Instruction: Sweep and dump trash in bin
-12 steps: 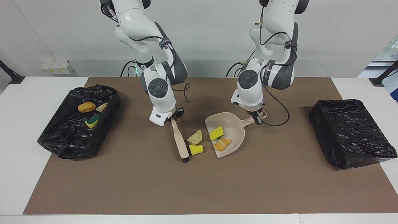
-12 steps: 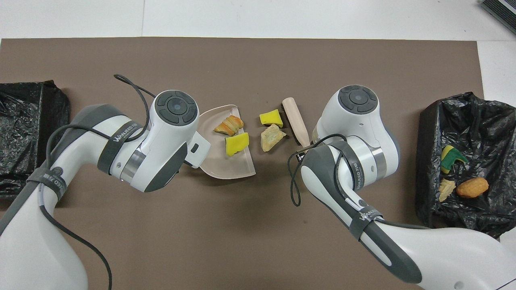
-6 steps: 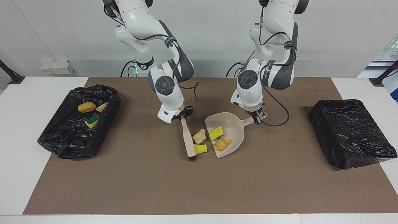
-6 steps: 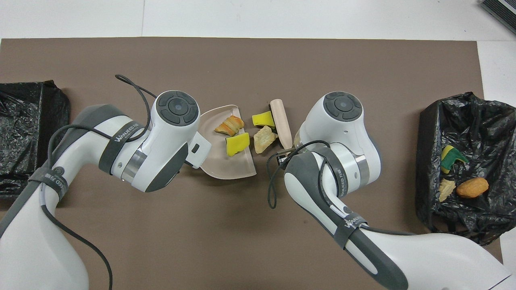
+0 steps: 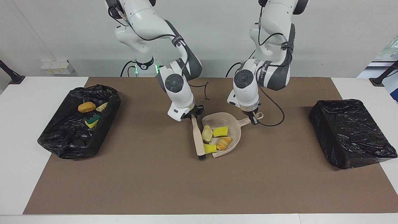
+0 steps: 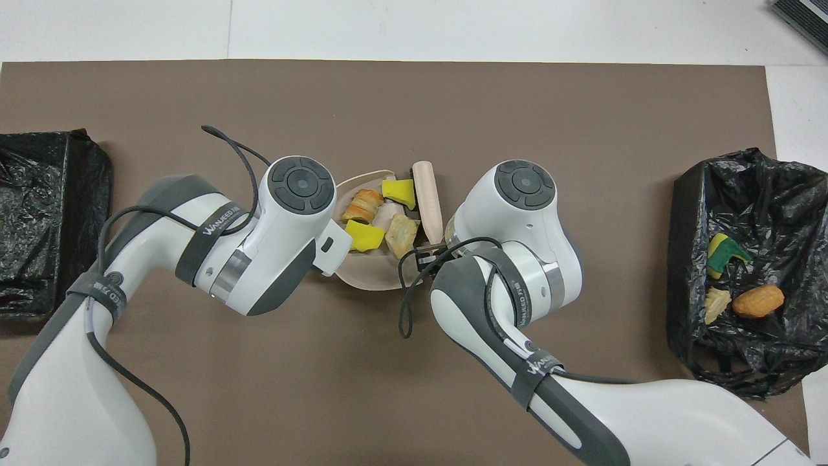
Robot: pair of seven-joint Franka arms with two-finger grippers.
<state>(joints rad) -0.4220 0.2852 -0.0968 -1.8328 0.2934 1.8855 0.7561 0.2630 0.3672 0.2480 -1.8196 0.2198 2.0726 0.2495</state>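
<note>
Four scraps at the dustpan, three in the bin

Facing view: right gripper (image 5: 193, 116) clamped the brush (image 5: 198, 139) handle, left gripper (image 5: 255, 119) clamped the dustpan (image 5: 236, 129) handle, mid-mat. 4 trash (image 5: 220, 131) pcs in pan.

Overhead view: 3 pcs in open bin (image 6: 689, 213) at mat's right-arm edge; 2 bins total.

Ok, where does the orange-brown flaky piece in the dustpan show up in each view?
Facing view: the orange-brown flaky piece lies in the beige dustpan, at picture centre, just below a yellow sponge piece.
Overhead view: same piece, upper centre, above that sponge.
Shared landmark: the beige brush at the dustpan's mouth.
</note>
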